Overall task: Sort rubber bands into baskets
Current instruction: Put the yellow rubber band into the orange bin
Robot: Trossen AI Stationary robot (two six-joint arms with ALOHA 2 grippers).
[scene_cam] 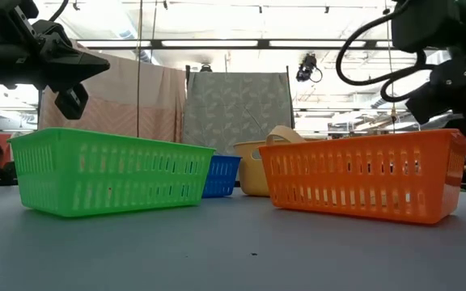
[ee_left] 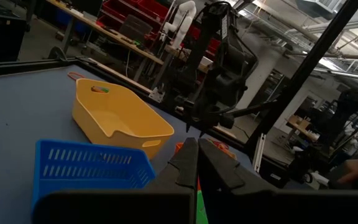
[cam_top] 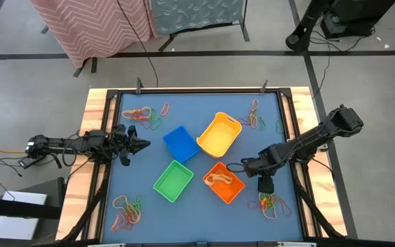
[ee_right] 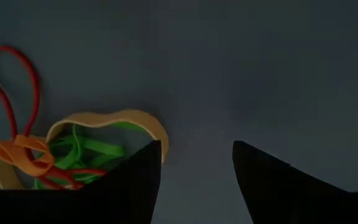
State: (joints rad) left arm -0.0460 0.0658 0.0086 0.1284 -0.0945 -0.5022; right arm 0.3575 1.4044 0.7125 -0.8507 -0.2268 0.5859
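The right gripper (cam_top: pixel 265 184) hangs just above a heap of rubber bands (cam_top: pixel 271 204) near the table's front right corner, fingers apart (bare mat between them), beside the orange basket (cam_top: pixel 224 182). The green basket (cam_top: pixel 173 181) sits near; the blue basket (cam_top: pixel 181 143) and yellow basket (cam_top: pixel 219 134) farther back. The left gripper (cam_top: pixel 141 144), fingers together, waits at the left edge over open mat.

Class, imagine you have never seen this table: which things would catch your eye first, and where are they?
Four bright baskets cluster mid-table: blue basket, yellow basket, green basket, and orange basket, which already holds rubber bands. Tangles of coloured bands lie near the table's corners. The right gripper, jaws open, hangs over one tangle beside the orange basket; the left gripper waits, jaws shut, at the left edge.
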